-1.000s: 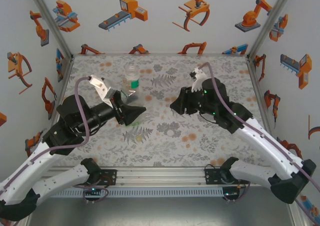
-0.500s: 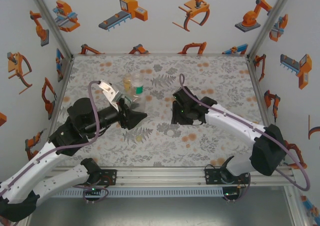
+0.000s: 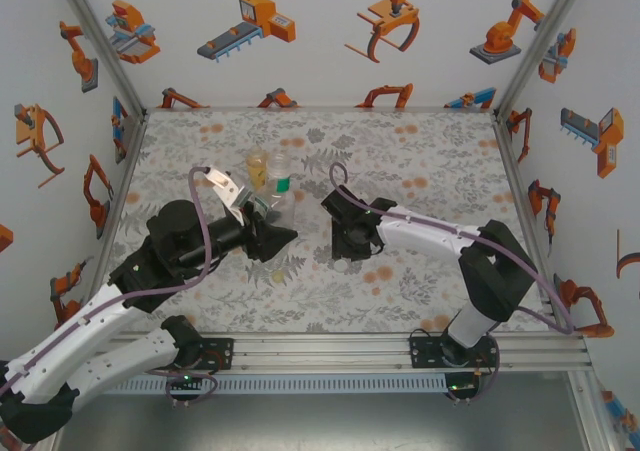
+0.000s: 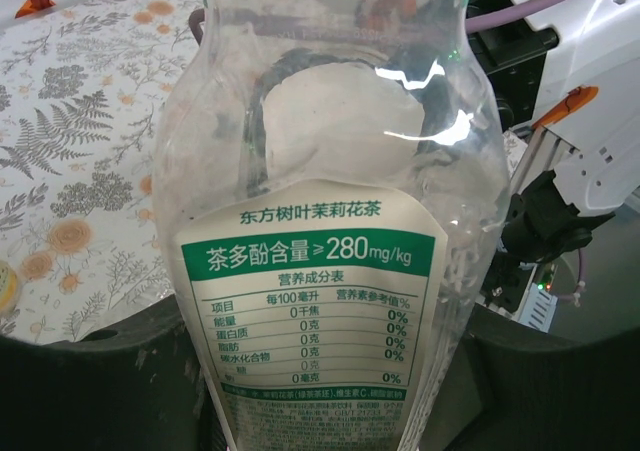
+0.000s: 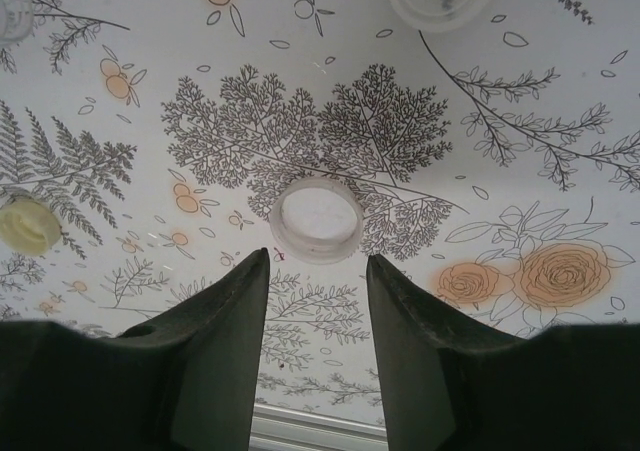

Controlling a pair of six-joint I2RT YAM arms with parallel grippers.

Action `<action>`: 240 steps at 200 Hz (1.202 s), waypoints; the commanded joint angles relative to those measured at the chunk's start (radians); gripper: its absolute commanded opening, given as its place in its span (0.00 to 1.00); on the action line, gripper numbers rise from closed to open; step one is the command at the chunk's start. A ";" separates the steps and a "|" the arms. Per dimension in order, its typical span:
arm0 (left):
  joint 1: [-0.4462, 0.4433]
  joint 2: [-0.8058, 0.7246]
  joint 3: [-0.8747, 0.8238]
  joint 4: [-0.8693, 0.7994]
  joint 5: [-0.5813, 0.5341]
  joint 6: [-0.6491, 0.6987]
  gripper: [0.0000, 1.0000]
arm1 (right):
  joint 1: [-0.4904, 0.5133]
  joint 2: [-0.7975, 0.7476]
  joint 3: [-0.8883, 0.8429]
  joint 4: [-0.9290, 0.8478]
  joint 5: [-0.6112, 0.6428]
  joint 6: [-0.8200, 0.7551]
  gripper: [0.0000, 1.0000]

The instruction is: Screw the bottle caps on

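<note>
slim clear bottle (image 4: 310, 271): white-green label, left of centre | amber bottle (image 3: 257, 165): upright, just beyond it | white cap (image 5: 317, 218): flat, mid-table | yellowish cap (image 5: 25, 223): flat, to its left

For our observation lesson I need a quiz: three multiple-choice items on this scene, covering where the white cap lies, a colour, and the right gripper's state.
1. Where is the white cap? A) on the table, just ahead of the right gripper B) on a bottle C) in its grip
2. The slim bottle's label band is: A) red B) green C) blue
3. The right gripper is: A) shut on a cap B) open, empty C) shut, empty
Answers: 1 A, it lies flat on the table beyond the fingertips; 2 B, green behind white print; 3 B, fingers apart, nothing between.
</note>
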 commanded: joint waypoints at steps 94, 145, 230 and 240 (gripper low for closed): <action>0.005 -0.035 0.015 -0.006 -0.038 -0.018 0.00 | 0.005 0.063 0.033 0.026 0.003 -0.005 0.43; 0.005 -0.050 0.018 -0.029 -0.044 -0.008 0.00 | 0.006 0.080 0.030 0.033 0.004 -0.002 0.43; 0.004 -0.070 0.009 -0.042 -0.056 -0.010 0.00 | 0.006 0.109 0.028 0.037 -0.014 0.005 0.43; 0.004 -0.071 0.009 -0.040 -0.057 -0.010 0.01 | 0.006 0.110 0.026 0.037 -0.014 0.006 0.43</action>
